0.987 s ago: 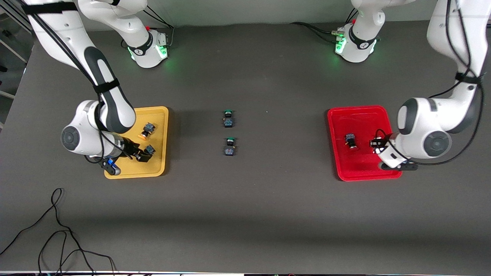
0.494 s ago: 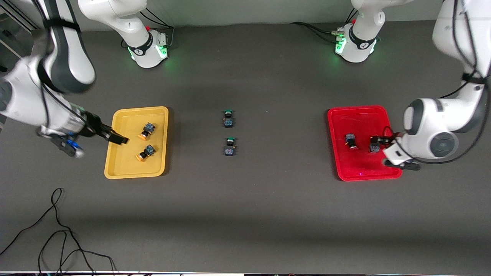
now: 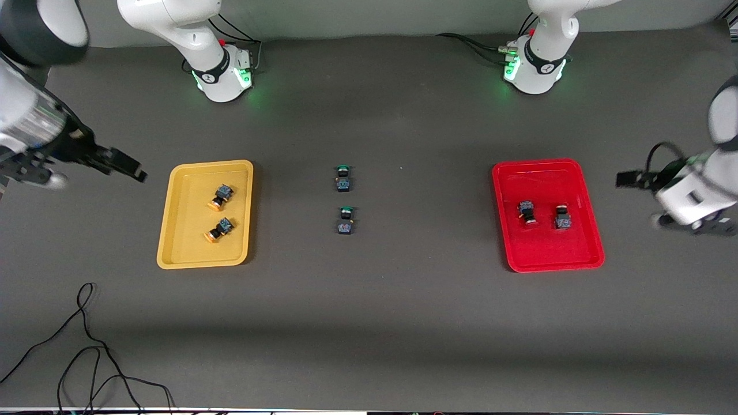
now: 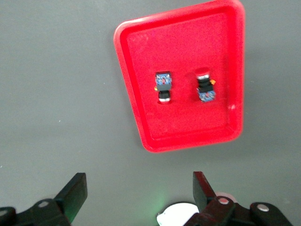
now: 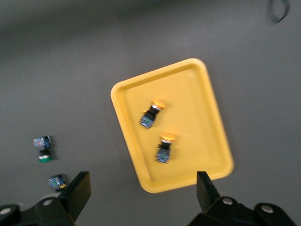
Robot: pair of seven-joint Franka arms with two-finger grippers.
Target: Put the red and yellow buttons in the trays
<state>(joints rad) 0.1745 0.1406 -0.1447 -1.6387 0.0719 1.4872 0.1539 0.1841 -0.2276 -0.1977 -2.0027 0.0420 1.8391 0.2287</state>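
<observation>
— Saw the yellow tray [image 3: 173, 253] toward the right arm's end of the table, with both yellow-capped buttons lying on their sides inside: one [image 3: 220, 195] farther from the front camera, the other [image 3: 219, 228] nearer, close together but not touching.

— And toward the left arm's end?

— Found the red tray [image 3: 553, 262] there, holding two red-capped buttons side by side and apart: one [image 3: 526, 211] toward the middle of the table, the other [image 3: 563, 218] toward the table's end.

— Any others outside the trays?

— Noted two green-capped buttons on the bare dark table [image 3: 403, 300] between the trays, one [image 3: 343, 177] farther from the front camera, one [image 3: 345, 220] nearer. Touched by nothing.

— Right gripper?

— Hung up in the air [image 3: 135, 172] over bare table just beside the yellow tray, toward the table's end. Fingers [image 5: 77, 193] spread wide apart in the right wrist view, gripping nothing.

— Left gripper?

— Hovered [image 3: 625, 177] over bare table just off the red tray, toward the table's end. Fingers [image 4: 75, 190] likewise wide apart in the left wrist view, nothing between them.
</observation>
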